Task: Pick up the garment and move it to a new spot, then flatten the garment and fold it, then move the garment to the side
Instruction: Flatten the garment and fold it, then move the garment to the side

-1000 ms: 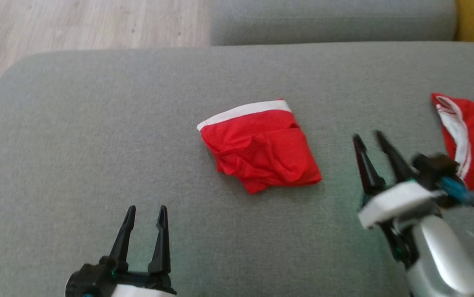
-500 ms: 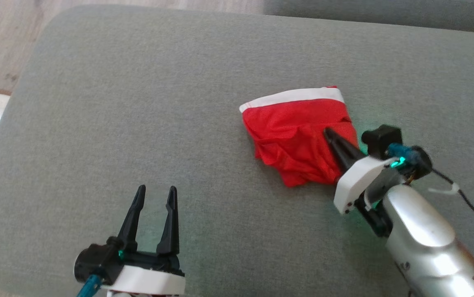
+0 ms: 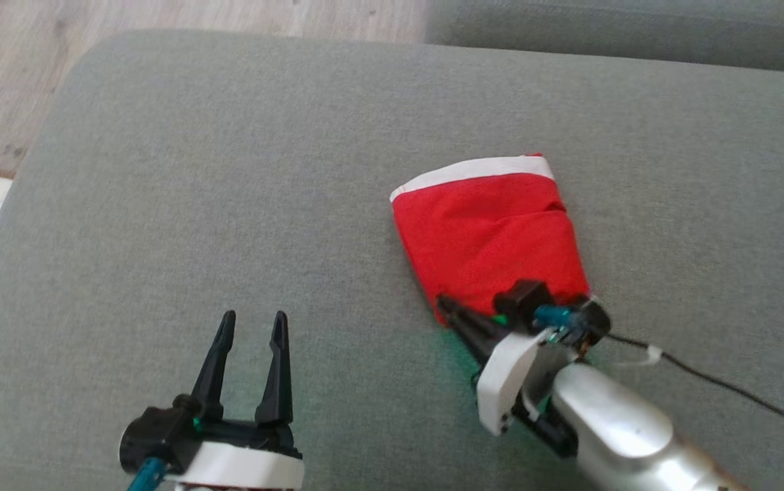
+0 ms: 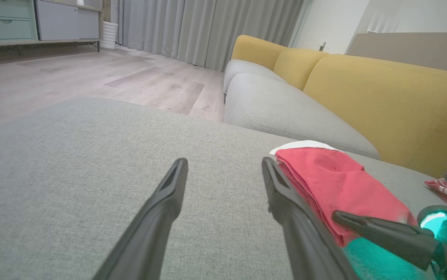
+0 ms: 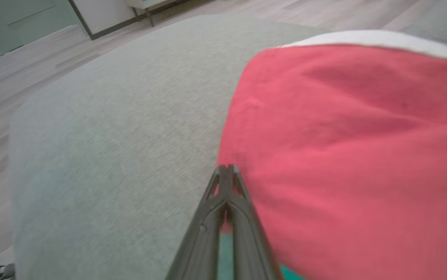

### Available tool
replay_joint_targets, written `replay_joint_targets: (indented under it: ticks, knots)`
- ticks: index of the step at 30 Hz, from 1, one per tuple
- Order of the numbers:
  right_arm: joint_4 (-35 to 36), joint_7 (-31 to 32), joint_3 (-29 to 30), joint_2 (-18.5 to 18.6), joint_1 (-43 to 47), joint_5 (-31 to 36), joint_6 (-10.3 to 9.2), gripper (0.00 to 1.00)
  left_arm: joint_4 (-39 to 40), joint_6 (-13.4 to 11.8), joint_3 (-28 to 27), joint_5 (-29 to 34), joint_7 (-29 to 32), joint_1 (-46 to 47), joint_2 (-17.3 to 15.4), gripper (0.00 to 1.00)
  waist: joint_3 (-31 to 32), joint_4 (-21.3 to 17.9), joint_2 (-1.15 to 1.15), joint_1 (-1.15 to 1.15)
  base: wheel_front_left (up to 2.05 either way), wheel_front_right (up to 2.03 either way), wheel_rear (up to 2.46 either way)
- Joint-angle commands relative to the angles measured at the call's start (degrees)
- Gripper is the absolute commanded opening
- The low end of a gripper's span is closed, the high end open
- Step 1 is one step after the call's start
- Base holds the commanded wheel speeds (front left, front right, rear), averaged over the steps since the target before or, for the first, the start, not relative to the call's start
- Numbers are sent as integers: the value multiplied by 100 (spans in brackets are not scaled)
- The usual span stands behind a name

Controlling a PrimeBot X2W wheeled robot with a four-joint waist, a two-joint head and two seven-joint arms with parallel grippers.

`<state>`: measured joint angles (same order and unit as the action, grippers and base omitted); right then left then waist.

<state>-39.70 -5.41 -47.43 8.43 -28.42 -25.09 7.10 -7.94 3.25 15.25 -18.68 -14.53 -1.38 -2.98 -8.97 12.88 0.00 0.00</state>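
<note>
Two claws in play: left claw (image 3: pixel 253 319) spread wide, idle over the grey cushion (image 3: pixel 160 170). Red garment (image 3: pixel 491 239) lies mid-cushion, folded, white waistband on the far side — right claw (image 3: pixel 448 307) clenched on its near corner. Fold looks nearly done, being tidied; set-aside remains.

left gripper (image 3: pixel 254 318) at 7 o'clock, fingers spread; right gripper (image 3: pixel 444 303) at 5 o'clock, pinched on the garment (image 3: pixel 494 232) corner.
</note>
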Motion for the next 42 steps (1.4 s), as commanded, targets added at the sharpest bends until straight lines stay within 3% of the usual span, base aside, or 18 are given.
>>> replay_joint_targets:
  ticks: [1,8,10,11,12,22,28,34,42]
  knots:
    - [190,8,-195,-97,95,-138,39,0,161,-45,-181,13,-47,57,10,100,113,-106,0,0,0,0,0]
    - [352,-534,237,15,239,-296,39,0,93,-58,-278,85,-47,-135,10,100,548,-379,0,0,0,0,0]
    - [429,-668,623,104,394,-299,39,33,58,-68,-310,101,-47,-216,10,100,686,-446,0,0,0,0,0]
    - [477,-725,852,159,481,-280,39,62,42,-71,-326,110,-47,-254,10,100,739,-474,0,0,0,0,0]
    - [539,-774,1092,220,580,-244,39,100,18,-70,-339,128,-47,-291,10,100,788,-500,0,0,0,0,0]
    - [1356,-937,3163,524,1830,431,39,100,-308,30,-527,213,-47,-578,10,100,1083,-713,0,0,0,0,0]
    - [1847,-956,4148,151,2663,905,39,100,-420,121,-655,238,-47,-645,10,100,1125,-793,0,0,0,0,0]
    - [2173,-957,4630,-216,3229,1354,39,100,-503,202,-744,291,-47,-590,11,100,1117,-826,0,0,0,0,0]
    - [2229,-958,4656,-419,3308,1484,39,100,-555,258,-786,315,-47,-519,11,100,1088,-939,0,0,0,0,0]
